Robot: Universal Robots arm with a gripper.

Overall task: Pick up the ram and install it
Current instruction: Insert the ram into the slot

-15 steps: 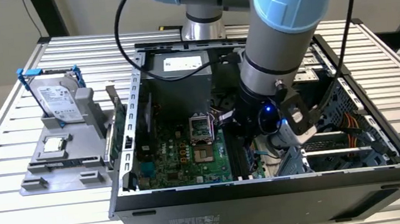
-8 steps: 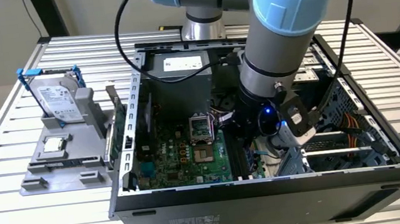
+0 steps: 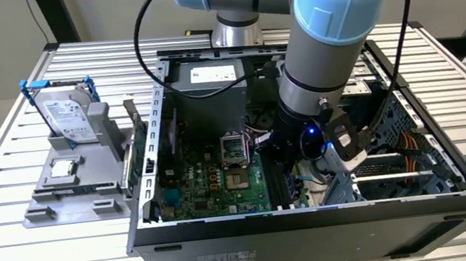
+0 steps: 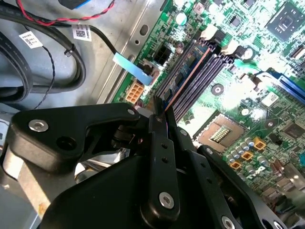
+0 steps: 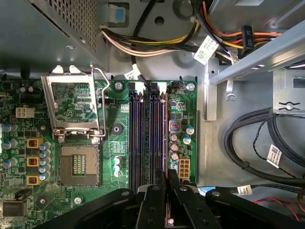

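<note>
End effector point(image 4: 159, 114) is clamped on the ram point(image 4: 183, 81), edge-on right over the DIMM slots point(image 5: 147, 138), its long axis running 12-to-6 along them in the first wrist view.

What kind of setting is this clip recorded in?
Probably a robotics lab or test bench for computer assembly: an open black desktop computer case lies on a slatted aluminium table, beside a grey parts fixture holding a silver hard drive.

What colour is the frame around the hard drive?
Blue, seen best in the exterior view: frame around the hard drive.
</note>
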